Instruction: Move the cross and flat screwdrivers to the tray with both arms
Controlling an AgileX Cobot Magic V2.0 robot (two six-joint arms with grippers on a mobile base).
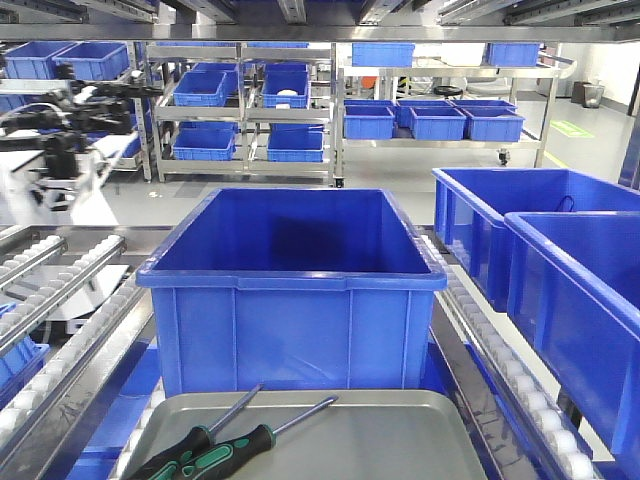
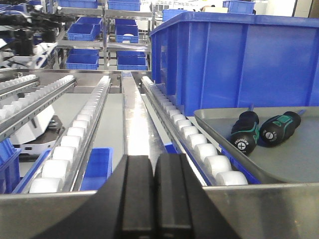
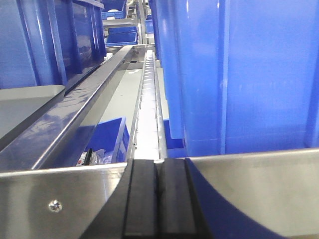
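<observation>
Two screwdrivers with black and green handles lie side by side on the grey metal tray [image 1: 380, 440] at the near edge of the front view. One screwdriver [image 1: 190, 440] is on the left, the other [image 1: 235, 450] is on its right. In the left wrist view the cross screwdriver [image 2: 244, 132] shows its cross-marked handle end, and the second screwdriver [image 2: 279, 128] lies beside it on the tray [image 2: 294, 164]. My left gripper [image 2: 154, 199] is shut and empty, low and left of the tray. My right gripper [image 3: 157, 199] is shut and empty beside a blue bin. Neither arm shows in the front view.
A large blue bin [image 1: 292, 290] stands just behind the tray. Two more blue bins [image 1: 560, 260] stand on the right. Roller conveyor rails [image 1: 60, 330] run on both sides. Shelves with blue bins [image 1: 250, 100] stand at the back.
</observation>
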